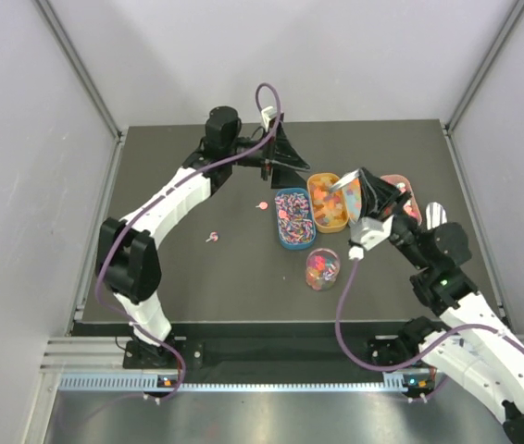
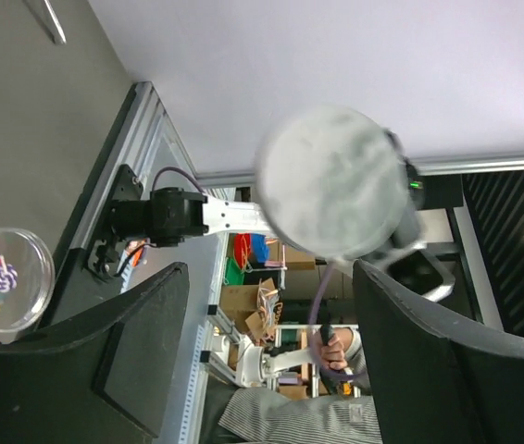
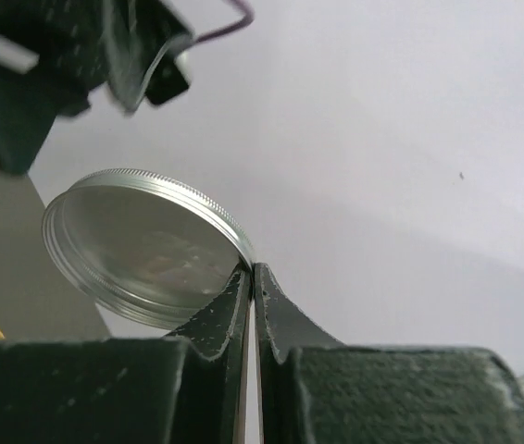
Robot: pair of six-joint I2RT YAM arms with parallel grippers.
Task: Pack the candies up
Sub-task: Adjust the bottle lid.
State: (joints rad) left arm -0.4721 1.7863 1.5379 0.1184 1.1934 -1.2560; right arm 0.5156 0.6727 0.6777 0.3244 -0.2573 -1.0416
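Observation:
Pink-purple candies fill the blue tray (image 1: 294, 218), and yellow-orange gummies fill the orange tray (image 1: 328, 203). Mixed candies lie in the clear round jar (image 1: 322, 268) (image 2: 3, 277), which stands open. My right gripper (image 1: 362, 185) (image 3: 251, 268) is shut on the rim of the silver lid (image 3: 142, 245) (image 1: 351, 194), held tilted above the orange tray. My left gripper (image 1: 294, 166) (image 2: 271, 314) hovers open just behind the trays. It faces the lid (image 2: 331, 180), which shows blurred beyond its fingers. Nothing is between those fingers.
A pink tray (image 1: 397, 189) sits right of the orange one, partly under the right arm. Two loose candies lie on the dark table, one (image 1: 262, 204) left of the blue tray and one (image 1: 212, 238) further left. Grey walls enclose the table.

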